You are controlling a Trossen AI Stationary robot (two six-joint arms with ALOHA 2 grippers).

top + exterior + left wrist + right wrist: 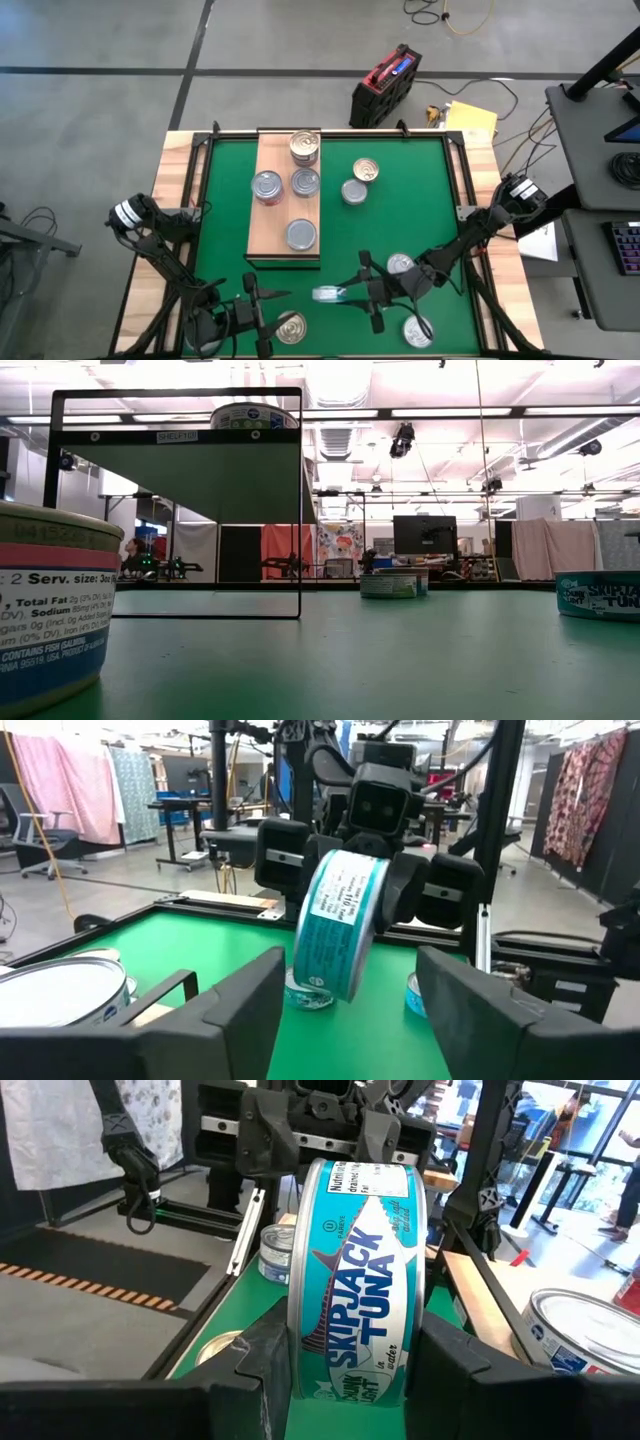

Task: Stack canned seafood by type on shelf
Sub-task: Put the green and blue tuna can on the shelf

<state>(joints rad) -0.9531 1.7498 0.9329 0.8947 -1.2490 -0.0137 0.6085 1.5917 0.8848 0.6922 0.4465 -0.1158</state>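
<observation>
right claw [345,293]: clamped on a teal skipjack tuna can [328,293], held on edge above the counter's [420,200] near edge
left claw [268,303]: jaws spread, nothing in them, facing that can near the front edge
shelf [284,245]: four cans on it
loose cans: rest sit on the green mat

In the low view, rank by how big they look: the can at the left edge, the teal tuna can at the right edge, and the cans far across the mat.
1. Can at the left edge, largest, though it sits closest to the camera.
2. Teal tuna can.
3. Far cans, smallest, farthest away.
The real sizes may well match.
</observation>
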